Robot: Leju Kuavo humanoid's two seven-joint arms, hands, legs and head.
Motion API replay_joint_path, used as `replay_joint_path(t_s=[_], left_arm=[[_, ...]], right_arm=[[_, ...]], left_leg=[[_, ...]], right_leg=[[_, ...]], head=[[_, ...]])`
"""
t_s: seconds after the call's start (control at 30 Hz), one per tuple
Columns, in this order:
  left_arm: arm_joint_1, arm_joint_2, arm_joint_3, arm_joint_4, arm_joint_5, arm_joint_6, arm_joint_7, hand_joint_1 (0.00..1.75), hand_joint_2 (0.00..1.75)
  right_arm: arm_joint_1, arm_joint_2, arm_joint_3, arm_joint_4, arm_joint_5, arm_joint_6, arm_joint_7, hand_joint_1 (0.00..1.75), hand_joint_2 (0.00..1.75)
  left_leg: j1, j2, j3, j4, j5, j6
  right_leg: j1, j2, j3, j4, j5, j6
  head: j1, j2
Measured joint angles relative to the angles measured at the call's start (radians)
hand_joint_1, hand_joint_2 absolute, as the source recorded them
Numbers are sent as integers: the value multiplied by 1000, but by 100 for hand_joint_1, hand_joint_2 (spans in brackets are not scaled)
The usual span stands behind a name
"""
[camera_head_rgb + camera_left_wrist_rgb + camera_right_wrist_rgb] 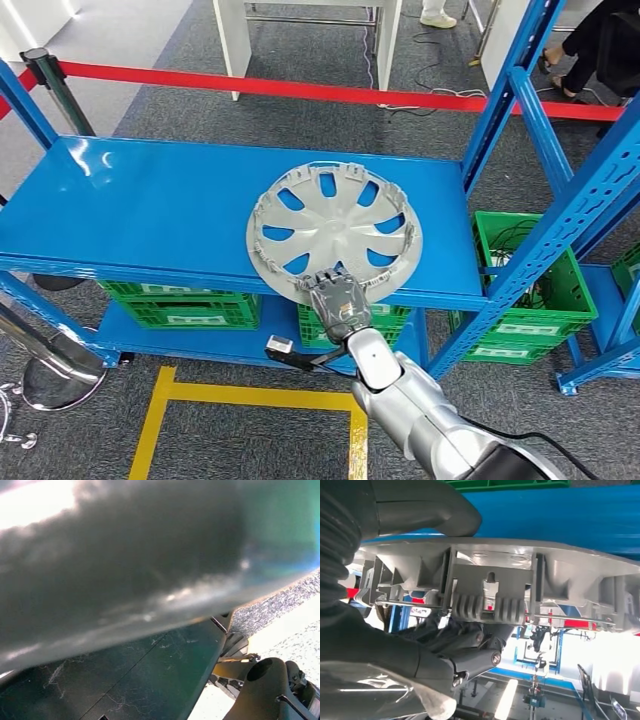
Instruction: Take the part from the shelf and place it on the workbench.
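Note:
A silver hubcap (336, 225) lies flat on the blue shelf (151, 200), its near rim reaching just over the shelf's front edge. My right hand (340, 300) is at that near rim, with the silver arm coming up from below. In the right wrist view the rim and its clips (490, 580) sit between the thick grey thumb (425, 507) on one face and the darker fingers (467, 650) on the other, so the hand grips the rim. The left wrist view is a blurred grey mass (132, 560), and how my left hand stands cannot be told.
Green crates (189, 305) (521, 290) stand on the lower level. A slanted blue upright (543, 240) rises just right of the hubcap. A red barrier tape (302, 90) runs behind the shelf. Yellow floor tape (249, 395) and a chrome stanchion base (53, 375) lie in front.

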Motion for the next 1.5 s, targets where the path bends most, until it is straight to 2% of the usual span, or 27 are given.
replay_joint_path(t_s=[0.97, 1.03, 1.1, 1.17, 1.27, 1.5], left_arm=[[1, 1, 0, 2, 5, 2, 3, 0, 0], [2, 1, 0, 2, 15, 13, 4, 0, 87], [5, 1, 2, 2, 28, 32, 6, 0, 175], [7, 1, 3, 2, 36, 42, 10, 0, 175], [7, 1, 4, 2, 39, 45, 13, 0, 175], [6, 1, 6, 2, 47, 44, 18, 0, 175]], right_arm=[[-18, 16, 0, 62, -12, 4, -12, 175, 175], [-1, 16, -2, 44, -17, 1, -55, 175, 175], [62, 10, -4, -76, -3, -1, -124, 175, 175], [133, 4, 7, -256, 16, -2, -158, 175, 175], [183, -4, 50, -457, 23, -2, -159, 175, 175], [243, -32, 115, -761, 19, -1, -199, 175, 175]], left_leg=[[0, 0, 0, 0, 0, 0], [0, 0, 0, 0, 0, 0], [0, 0, -1, 0, 0, 0], [0, 2, -2, 0, 0, 0], [0, 0, -3, 0, 0, 0], [0, -2, -5, 0, 0, 0]], right_leg=[[0, 0, 0, 0, 0, 0], [0, 0, 0, 0, 0, 0], [0, 0, 0, 0, 0, 0], [0, 4, -4, 1, 0, 0], [0, 1, -6, 2, -1, 0], [0, -1, -6, 2, -1, -1]], head=[[0, 0], [0, 0], [0, 0], [0, 0], [0, 0], [0, 0]])
